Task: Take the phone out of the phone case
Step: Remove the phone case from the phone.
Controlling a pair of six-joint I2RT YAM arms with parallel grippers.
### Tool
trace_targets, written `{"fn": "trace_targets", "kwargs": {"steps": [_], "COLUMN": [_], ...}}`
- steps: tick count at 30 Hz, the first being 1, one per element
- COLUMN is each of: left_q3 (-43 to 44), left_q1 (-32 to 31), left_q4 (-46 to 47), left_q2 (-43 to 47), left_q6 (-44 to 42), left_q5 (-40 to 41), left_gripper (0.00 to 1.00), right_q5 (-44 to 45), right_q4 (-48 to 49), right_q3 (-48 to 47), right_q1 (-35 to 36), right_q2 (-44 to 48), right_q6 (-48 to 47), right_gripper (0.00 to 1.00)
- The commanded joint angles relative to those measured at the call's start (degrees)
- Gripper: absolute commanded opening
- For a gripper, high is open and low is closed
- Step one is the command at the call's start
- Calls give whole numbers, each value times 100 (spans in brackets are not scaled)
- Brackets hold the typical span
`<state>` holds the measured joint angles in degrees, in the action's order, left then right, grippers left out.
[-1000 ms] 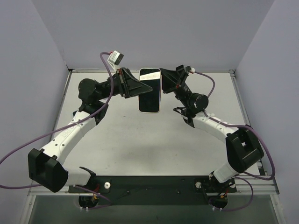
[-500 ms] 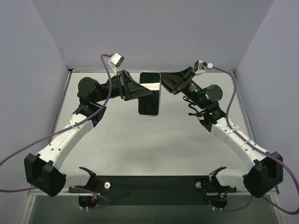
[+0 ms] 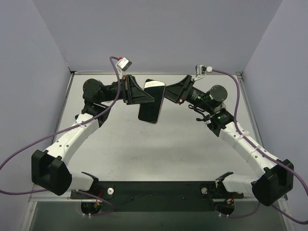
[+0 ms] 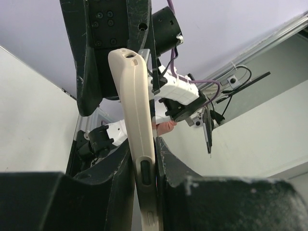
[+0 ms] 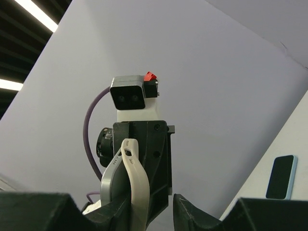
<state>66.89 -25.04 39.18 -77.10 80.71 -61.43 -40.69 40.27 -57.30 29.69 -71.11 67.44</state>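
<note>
Honestly, left pincer [image 4: 144,163] clamps the phone case [image 4: 131,96], right pincer [image 5: 149,202] sits part-open at its edge, so peeling could drop the phone [image 3: 150,103].

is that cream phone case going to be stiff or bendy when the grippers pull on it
Probably bendy: the cream phone case curls away from the grey phone in the right wrist view. Its smooth surface may slip, though the left gripper looks clamped across it.

The phone [image 3: 150,111] is fronted with glossy, reflective glass. Its cream case [image 4: 137,125] is seen as smooth, matt plastic. The tabletop [image 3: 144,149] is finished matt grey.
</note>
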Motion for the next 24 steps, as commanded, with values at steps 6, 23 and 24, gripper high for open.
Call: {"fn": "trace_targets", "kwargs": {"steps": [6,23,24], "left_q3": [343,-1424,-1642], "left_q1": [-10,175,175], "left_q4": [2586,4230,4195], "left_q2": [11,-1799,-1948], "left_q6": [156,763,710], "left_q5": [1608,1186,1168], "left_gripper": [0,14,21], "right_q5": [-1882,-1038,-1029], "right_q4": [-2533,-1690,-1594], "right_q3": [606,1606,1695], "right_q1": [748,223,169], "right_q2": [-702,-1141,-1168], "right_q6": [-987,-477,-469], "right_gripper": [15,0,0]}}
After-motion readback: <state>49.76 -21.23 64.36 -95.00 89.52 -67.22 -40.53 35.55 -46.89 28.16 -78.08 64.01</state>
